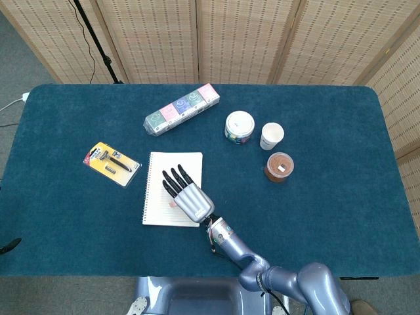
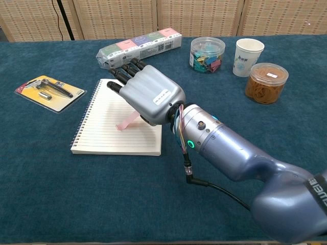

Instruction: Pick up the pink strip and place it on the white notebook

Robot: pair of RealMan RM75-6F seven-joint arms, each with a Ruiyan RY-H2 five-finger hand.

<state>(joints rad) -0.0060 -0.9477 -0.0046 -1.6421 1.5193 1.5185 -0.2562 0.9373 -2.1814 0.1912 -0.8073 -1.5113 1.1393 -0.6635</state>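
The white spiral notebook [image 1: 159,172] [image 2: 104,125] lies open on the blue table, left of centre. My right hand [image 1: 188,197] [image 2: 149,93] hovers over its right half, palm down, fingers stretched toward the far-left. The pink strip [image 2: 127,121] slants out from under the palm; its lower end touches the lined page and its upper end is hidden beneath the hand, seemingly pinched there. In the head view only a sliver of the pink strip [image 1: 172,203] shows beside the hand. Of my left hand only a fingertip shows, at the left edge of the head view.
A yellow blister pack with tools [image 1: 111,163] [image 2: 49,92] lies left of the notebook. Behind it sits a long multicoloured box [image 1: 182,108] [image 2: 140,45]. To the right stand a clip tub [image 2: 207,54], a paper cup [image 2: 249,56] and a rubber-band jar [image 2: 266,82].
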